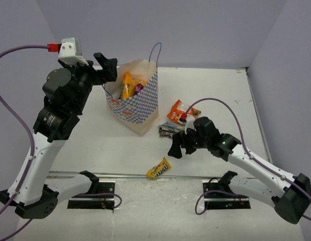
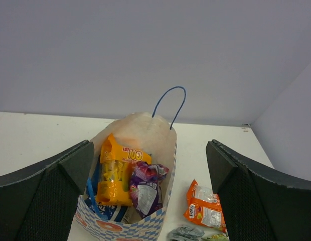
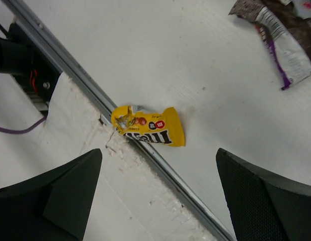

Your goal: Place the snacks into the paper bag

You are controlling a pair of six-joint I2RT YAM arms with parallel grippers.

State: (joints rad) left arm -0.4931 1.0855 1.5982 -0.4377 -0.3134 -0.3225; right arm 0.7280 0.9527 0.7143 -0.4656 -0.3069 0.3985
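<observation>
A: Where are the snacks (image 2: 115, 173)?
B: Some are in the bag (image 1: 140, 108), its bottom cut off. A yellow packet (image 3: 148, 126) lies below the right gripper (image 3: 158, 150).
A: Grippers?
B: The left gripper (image 2: 149, 144) faces the bag. Both gape, empty.

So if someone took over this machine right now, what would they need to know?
Left gripper open and empty facing the paper bag.
Right gripper open and empty, near the yellow packet by the table's near edge.
Done: yellow-orange bag, purple packet and blue-and-white bag are inside.
Left: yellow packet, orange packet and dark brown wrappers, all on the table.
</observation>
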